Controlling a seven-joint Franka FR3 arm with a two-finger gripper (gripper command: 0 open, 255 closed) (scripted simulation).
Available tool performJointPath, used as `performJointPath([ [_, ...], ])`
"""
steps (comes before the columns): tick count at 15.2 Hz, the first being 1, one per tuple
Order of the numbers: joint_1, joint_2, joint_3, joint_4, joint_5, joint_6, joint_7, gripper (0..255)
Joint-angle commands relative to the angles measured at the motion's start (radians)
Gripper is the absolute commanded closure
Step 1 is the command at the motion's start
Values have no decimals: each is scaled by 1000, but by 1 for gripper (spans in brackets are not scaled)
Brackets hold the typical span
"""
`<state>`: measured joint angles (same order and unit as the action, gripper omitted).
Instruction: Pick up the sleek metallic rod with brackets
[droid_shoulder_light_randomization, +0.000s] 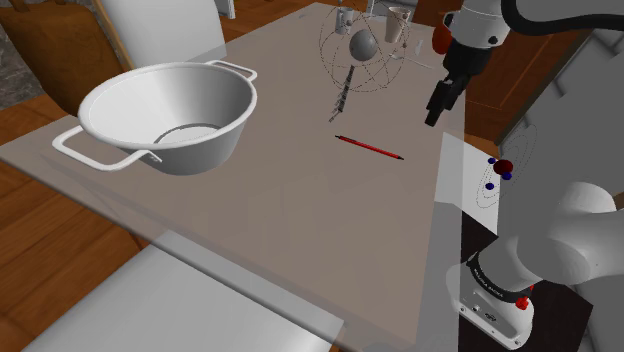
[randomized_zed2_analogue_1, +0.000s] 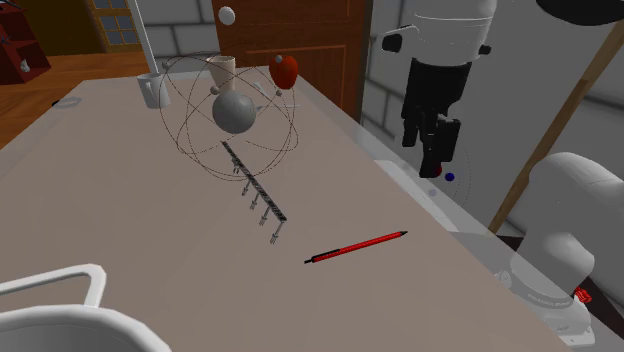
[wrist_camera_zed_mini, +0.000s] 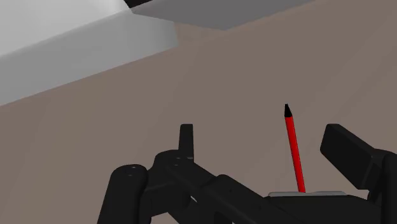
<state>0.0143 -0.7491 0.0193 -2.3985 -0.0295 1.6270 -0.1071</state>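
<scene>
Hand (droid_shoulder_light_randomization: 435, 112) spread, empty, hovering over desk (droid_shoulder_light_randomization: 300, 210) edge. Rod with brackets (randomized_zed2_analogue_1: 254, 190) lies flat mid-desk, under wire sphere (randomized_zed2_analogue_1: 235, 112), well apart from hand. Probably stiff, thin, slippery; pinch bare shaft between brackets

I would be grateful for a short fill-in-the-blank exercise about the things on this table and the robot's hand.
1. The pen on the table is mostly ___.
2. The large white pot has ___ handles.
3. In the second exterior view, the rod with brackets lies to the ___ of the pen.
4. The hand hangs above the table with its fingers ___.
Missing words: red; two; left; open.
</scene>
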Motion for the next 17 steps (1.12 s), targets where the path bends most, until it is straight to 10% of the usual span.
performJointPath([
  [1,0,0,0,0,0,0,0,0],
  [17,-114,415,86,120,228,584,579,0],
])
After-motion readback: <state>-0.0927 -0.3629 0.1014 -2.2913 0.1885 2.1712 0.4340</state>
